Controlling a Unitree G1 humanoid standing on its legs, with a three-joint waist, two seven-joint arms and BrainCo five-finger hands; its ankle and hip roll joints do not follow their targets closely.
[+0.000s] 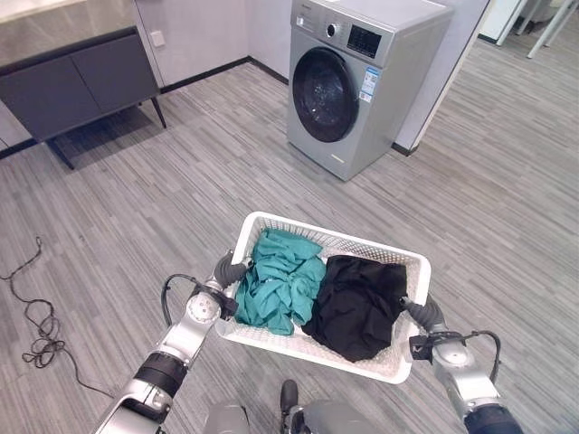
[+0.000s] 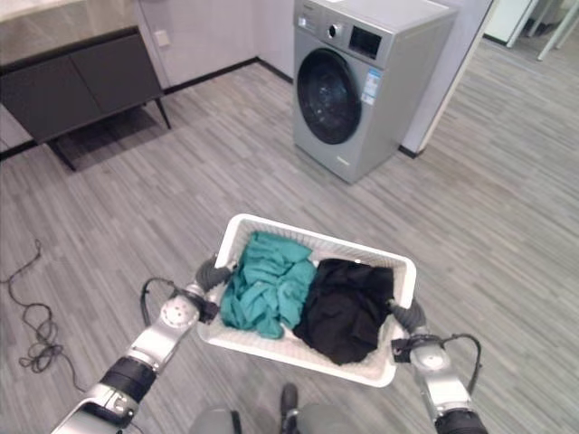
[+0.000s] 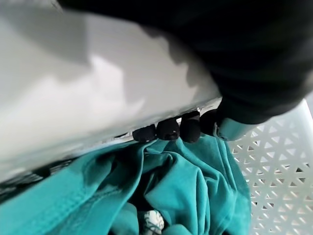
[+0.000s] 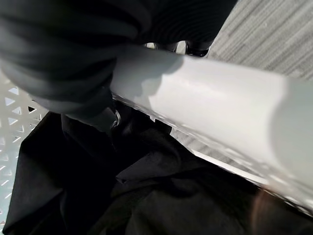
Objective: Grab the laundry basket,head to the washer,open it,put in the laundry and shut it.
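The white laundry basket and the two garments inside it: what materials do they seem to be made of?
The white laundry basket looks like moulded plastic with a smooth, slightly glossy rim; its walls are pierced with small triangular holes. The teal garment appears to be soft, matte woven or knit fabric, since it bunches into loose folds. The black garment also looks like soft cloth, crumpled; its weave cannot be told.

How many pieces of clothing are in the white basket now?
2. A teal garment lies in the left half of the laundry basket, and a black garment lies in the right half, beside it. More pieces may be hidden under them.
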